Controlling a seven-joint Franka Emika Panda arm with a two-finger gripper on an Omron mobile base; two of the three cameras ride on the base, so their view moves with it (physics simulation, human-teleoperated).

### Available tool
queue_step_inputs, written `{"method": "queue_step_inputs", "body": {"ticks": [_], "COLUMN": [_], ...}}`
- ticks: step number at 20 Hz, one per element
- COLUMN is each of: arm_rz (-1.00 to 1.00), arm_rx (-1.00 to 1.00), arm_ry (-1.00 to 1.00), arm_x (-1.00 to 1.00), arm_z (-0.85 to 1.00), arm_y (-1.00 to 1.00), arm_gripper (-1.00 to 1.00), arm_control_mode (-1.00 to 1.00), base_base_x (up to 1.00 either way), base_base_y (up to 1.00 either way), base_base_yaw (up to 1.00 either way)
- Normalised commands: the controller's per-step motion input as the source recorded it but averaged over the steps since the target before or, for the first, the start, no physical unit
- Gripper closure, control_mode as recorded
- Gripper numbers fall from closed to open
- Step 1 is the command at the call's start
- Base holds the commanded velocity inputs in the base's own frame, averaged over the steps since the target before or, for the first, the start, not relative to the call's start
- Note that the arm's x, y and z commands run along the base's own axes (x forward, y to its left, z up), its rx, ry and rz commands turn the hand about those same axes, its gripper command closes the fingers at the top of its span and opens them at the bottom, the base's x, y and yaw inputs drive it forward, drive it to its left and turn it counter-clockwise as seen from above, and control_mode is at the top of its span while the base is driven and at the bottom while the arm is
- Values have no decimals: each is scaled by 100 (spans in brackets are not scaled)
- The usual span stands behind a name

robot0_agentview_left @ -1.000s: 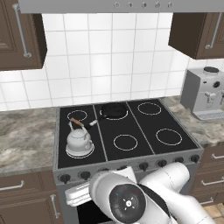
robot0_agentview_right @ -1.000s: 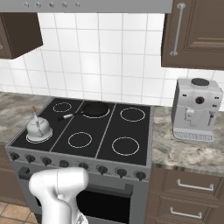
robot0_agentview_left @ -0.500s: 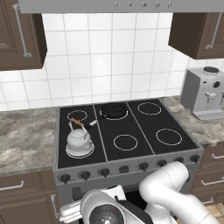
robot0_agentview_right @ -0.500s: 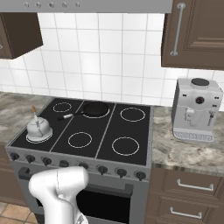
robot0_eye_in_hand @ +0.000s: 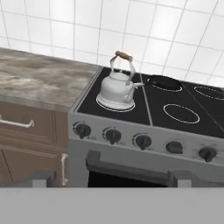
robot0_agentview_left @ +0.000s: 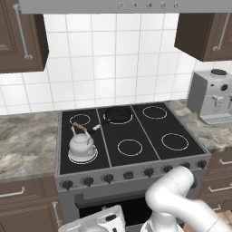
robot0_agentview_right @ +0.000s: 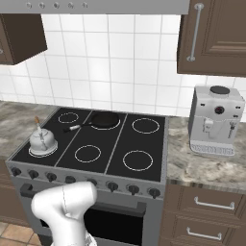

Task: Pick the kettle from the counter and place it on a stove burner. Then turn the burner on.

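The claw (robot0_eye_in_hand: 109, 177) is spread wide and holds nothing. Its two grey tips poke up low in the hand view, well apart, in front of the oven door. The white arm (robot0_agentview_left: 174, 199) bends down low in front of the stove.

Just past the claw is a row of dark knobs (robot0_eye_in_hand: 113, 136) along the front of the stove. Behind the knobs lies the black glass cooktop (robot0_agentview_left: 136, 131) with thin white rings on it.

The kettle (robot0_agentview_left: 82, 146) stands upright on the stove burner (robot0_agentview_left: 93, 157) at the front left of the cooktop. Its brown handle arches over the lid. In the right base view the kettle (robot0_agentview_right: 43, 140) sits at the left edge of the stove.

Farther back, a black frying pan (robot0_agentview_left: 117, 114) rests on a rear ring, and its handle points toward the kettle.

The worktop (robot0_agentview_left: 27, 140) lies on both sides of the stove. A grey coffee machine (robot0_agentview_right: 215, 120) stands on the right part. White wall tiles (robot0_agentview_right: 115, 62) are at the back.
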Motion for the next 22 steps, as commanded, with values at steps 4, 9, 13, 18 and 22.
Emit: {"method": "queue_step_inputs", "body": {"ticks": [4, 9, 13, 18, 22], "arm_rz": [0, 0, 0, 0, 0], "arm_rx": [3, 6, 0, 0, 0], "arm_ry": [-36, -25, -6, 0, 0], "arm_x": [0, 0, 4, 27, 39], "arm_z": [-3, 0, -1, -10, -12], "arm_y": [-4, -12, -3, 0, 0], "arm_gripper": [-100, -100, -100, -100, -100], "arm_control_mode": [-100, -100, -100, -100, -100], "base_base_x": [0, 0, 0, 0, 0], "base_base_y": [0, 0, 0, 0, 0], "base_base_yaw": [0, 0, 0, 0, 0]}}
